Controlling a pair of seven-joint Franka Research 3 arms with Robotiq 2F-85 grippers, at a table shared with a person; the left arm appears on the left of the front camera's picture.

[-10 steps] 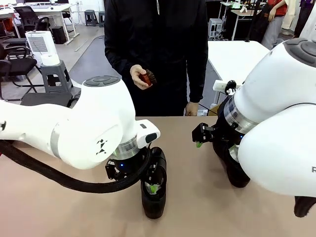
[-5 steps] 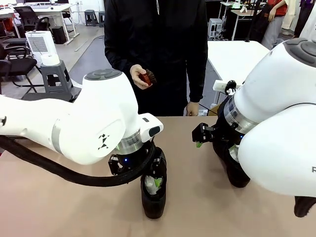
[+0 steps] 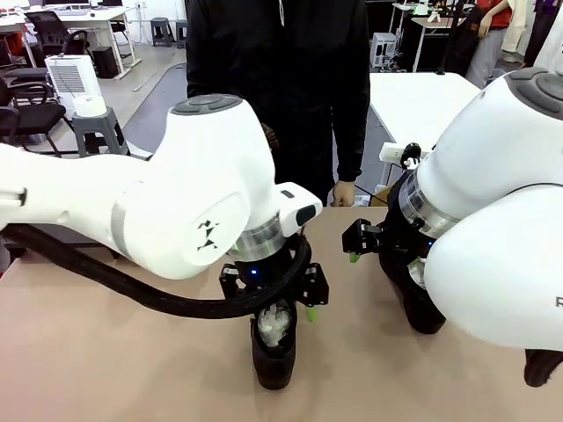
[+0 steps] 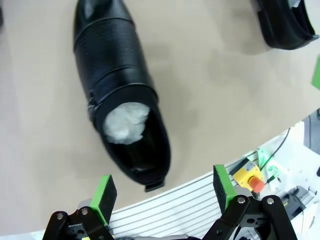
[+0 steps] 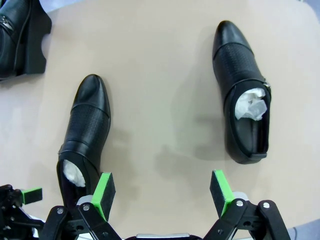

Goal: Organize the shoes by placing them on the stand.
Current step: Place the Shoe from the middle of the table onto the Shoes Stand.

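A glossy black shoe stuffed with white paper lies on the tan table. My left gripper hangs open just above its heel end; in the left wrist view the green pads straddle the heel of this shoe without touching, left gripper. A second shoe lies farther off. My right gripper is open and high above two shoes, one to the left, one to the right. The stand shows at the corner with a shoe on it. The right gripper hovers over a shoe.
A person in a dark jacket stands at the far side, one hand resting at the table's edge. The table's near rim and a yellow box with a red button lie beyond the shoe's heel.
My left arm has swung right and risen, and its wrist has turned over the shoe, still open. The person's hand with the red-brown object is now hidden behind that arm. The right arm is still.
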